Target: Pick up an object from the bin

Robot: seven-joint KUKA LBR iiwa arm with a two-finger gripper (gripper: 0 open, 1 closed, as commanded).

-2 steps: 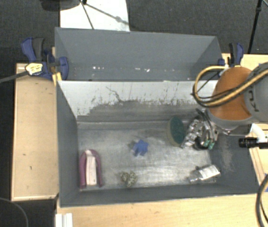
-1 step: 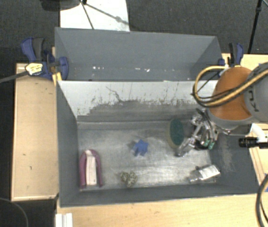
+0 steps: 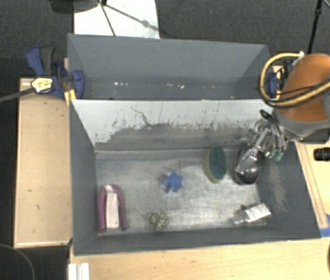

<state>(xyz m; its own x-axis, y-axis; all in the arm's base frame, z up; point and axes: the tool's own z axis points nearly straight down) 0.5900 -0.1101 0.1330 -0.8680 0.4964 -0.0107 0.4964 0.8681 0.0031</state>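
Hugging right wall of bin (image 3: pixel 290 197), pincer (image 3: pixel 248 171) just beside green oval pad (image 3: pixel 216 163).

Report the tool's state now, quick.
Tool: cannot be told whether open or closed; it hangs at the right of the bin, beside a green oval pad.

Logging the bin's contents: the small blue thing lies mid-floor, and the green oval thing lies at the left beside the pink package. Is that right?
Not quite. The small blue thing does lie mid-floor, but the camera view shows the green oval thing right of centre, just beside the gripper, well apart from the pink package at the left.
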